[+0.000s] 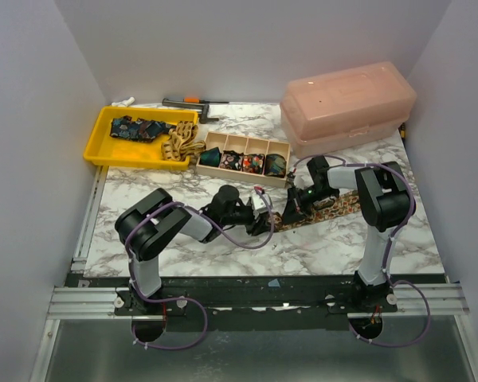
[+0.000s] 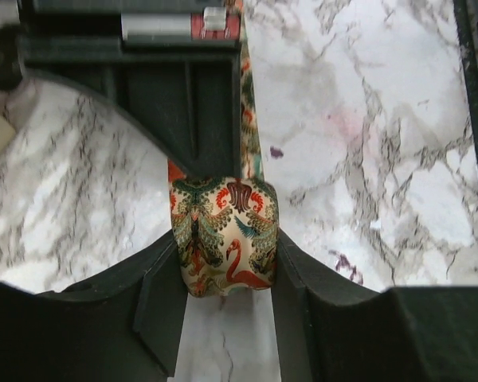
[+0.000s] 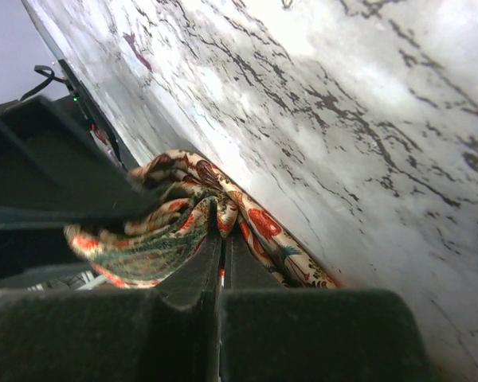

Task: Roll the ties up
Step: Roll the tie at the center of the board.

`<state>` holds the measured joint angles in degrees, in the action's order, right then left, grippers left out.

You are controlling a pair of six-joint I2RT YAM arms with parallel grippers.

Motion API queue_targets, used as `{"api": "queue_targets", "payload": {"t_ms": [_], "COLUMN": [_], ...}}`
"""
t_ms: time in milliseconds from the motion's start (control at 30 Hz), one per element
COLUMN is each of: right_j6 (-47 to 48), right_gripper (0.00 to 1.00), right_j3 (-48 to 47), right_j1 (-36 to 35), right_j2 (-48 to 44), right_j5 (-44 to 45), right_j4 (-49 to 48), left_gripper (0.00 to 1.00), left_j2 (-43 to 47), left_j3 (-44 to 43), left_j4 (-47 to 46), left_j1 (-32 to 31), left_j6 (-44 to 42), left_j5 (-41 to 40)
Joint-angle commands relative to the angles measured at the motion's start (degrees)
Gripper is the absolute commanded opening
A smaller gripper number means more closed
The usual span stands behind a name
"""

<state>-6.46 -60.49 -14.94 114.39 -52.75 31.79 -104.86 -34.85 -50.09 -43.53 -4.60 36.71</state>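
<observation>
The tie (image 1: 336, 207) lies on the table (image 1: 319, 248), before the compartment box (image 1: 223, 173).

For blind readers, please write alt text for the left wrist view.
A partly rolled tie, cream with red and green birds, sits between the fingers of the left gripper, touching both. Behind it stands the right gripper, on a marble table.

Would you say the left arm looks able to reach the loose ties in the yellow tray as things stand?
Probably not yet: the left gripper is closed around the half-rolled tie, which the right gripper pinches. Otherwise the way to the loose ties in the yellow tray looks free.
</observation>
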Motion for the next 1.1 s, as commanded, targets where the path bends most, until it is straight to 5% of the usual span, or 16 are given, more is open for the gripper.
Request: {"api": "queue_targets", "payload": {"t_ms": [0,367,633,1067], "right_j6": [2.23,1.18,2.09,5.85], "right_gripper": [0.00,0.00,0.01,0.14], "right_j3": [0.84,1.61,-0.01,-5.69], "right_j1": [-0.49,-0.53,0.45,7.13], "right_j2": [2.90,2.15,1.15,-1.65], "right_j5": [6.19,3.80,3.97,1.71], "right_j4": [-1.78,-2.55,0.43,9.42], "left_gripper": [0.42,0.41,0.29,0.28], "left_j2": [-0.78,-8.46,-9.62,-11.94], "left_j3": [-4.93,-9.81,-14.80,-17.67], "left_j4": [-0.56,13.60,36.90,47.58], "left_j1": [-2.13,-2.67,-3.51,-5.69], "left_j6": [1.35,-5.41,-13.15,-17.72], "left_j5": [0.40,-3.71,-8.54,-12.56]}}
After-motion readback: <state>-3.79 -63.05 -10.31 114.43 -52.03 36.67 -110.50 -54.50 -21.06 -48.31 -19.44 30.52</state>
